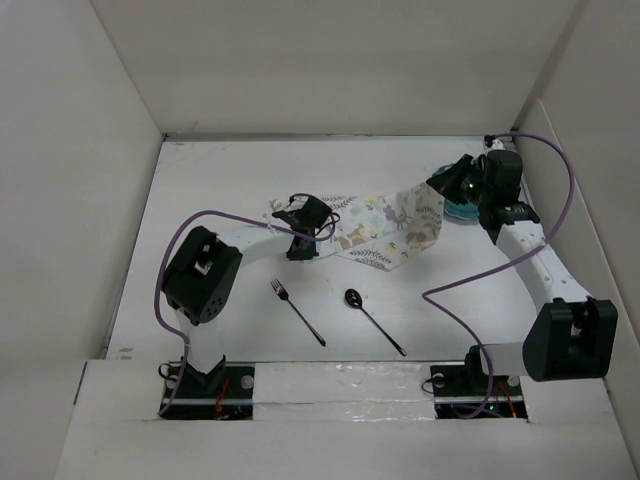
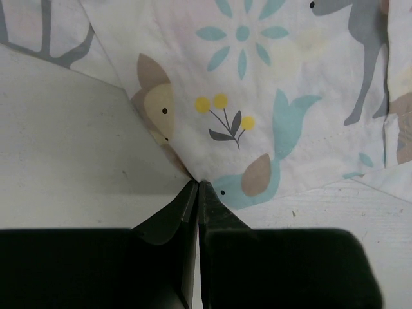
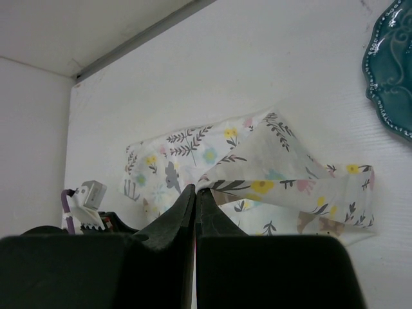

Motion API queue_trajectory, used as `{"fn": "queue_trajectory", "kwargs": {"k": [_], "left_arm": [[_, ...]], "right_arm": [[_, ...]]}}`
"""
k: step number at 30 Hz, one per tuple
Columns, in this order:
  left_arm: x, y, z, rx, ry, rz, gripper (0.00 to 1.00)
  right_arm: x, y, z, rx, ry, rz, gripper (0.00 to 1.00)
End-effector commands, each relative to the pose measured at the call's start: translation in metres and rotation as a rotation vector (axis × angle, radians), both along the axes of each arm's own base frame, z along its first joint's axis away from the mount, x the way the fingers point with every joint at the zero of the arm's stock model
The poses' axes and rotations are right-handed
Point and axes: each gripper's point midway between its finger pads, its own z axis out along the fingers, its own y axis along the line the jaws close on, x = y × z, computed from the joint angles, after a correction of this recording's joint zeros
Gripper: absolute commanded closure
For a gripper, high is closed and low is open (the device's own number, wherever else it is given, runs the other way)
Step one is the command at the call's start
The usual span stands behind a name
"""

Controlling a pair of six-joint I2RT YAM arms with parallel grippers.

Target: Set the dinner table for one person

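Note:
The dinner table [image 1: 230, 170] is a white tabletop walled by white panels. A pale placemat [image 1: 385, 228] printed with animals and leaves lies crumpled and partly folded near its middle. My left gripper [image 1: 303, 240] is shut on the placemat's left corner, low at the table; the left wrist view shows the jaws [image 2: 197, 183] closed on the cloth [image 2: 257, 96]. My right gripper [image 1: 437, 186] is shut on the right corner and holds it lifted; the right wrist view shows the jaws [image 3: 196, 189] pinching the cloth edge [image 3: 270, 174]. A black fork [image 1: 297, 312] and black spoon [image 1: 372, 318] lie in front.
A teal plate [image 1: 462, 210] sits on the table at the right, partly hidden under my right wrist; its scalloped rim shows in the right wrist view [image 3: 393, 77]. The left arm's wrist [image 3: 84, 199] shows at the left end of the placemat. White walls close the back and both sides.

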Motion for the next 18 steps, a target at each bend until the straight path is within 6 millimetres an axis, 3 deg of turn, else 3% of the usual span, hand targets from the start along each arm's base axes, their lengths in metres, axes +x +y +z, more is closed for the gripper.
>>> {"fn": "queue_trajectory", "kwargs": {"k": [1, 3, 5, 8, 10, 13, 16, 17, 18], "left_arm": [[-0.008, 0.011, -0.004, 0.053, 0.021, 0.000, 1.00], [-0.001, 0.012, 0.012, 0.060, -0.016, 0.001, 1.00], [0.008, 0.010, 0.042, 0.040, -0.079, -0.005, 1.00], [0.028, 0.011, 0.104, -0.045, -0.192, 0.010, 1.00], [0.043, 0.020, 0.163, -0.107, -0.308, 0.038, 1.00], [0.052, 0.034, 0.235, -0.175, -0.440, 0.063, 1.00], [0.053, 0.056, 0.303, -0.245, -0.560, 0.102, 1.00], [0.052, 0.066, 0.335, -0.279, -0.620, 0.112, 1.00], [0.051, 0.077, 0.364, -0.305, -0.677, 0.128, 1.00]], "right_arm": [[-0.001, -0.012, 0.040, -0.006, -0.103, -0.036, 1.00], [-0.004, -0.016, 0.045, -0.013, -0.112, -0.043, 1.00], [-0.006, -0.021, 0.051, -0.019, -0.122, -0.052, 1.00], [-0.014, -0.022, 0.066, -0.030, -0.140, -0.057, 1.00], [-0.025, -0.023, 0.076, -0.048, -0.146, -0.052, 1.00], [-0.043, -0.027, 0.091, -0.090, -0.150, -0.077, 1.00], [-0.069, -0.024, 0.128, -0.124, -0.215, -0.078, 1.00], [-0.083, -0.023, 0.150, -0.135, -0.260, -0.088, 1.00], [-0.093, -0.023, 0.159, -0.144, -0.274, -0.090, 1.00]]}}
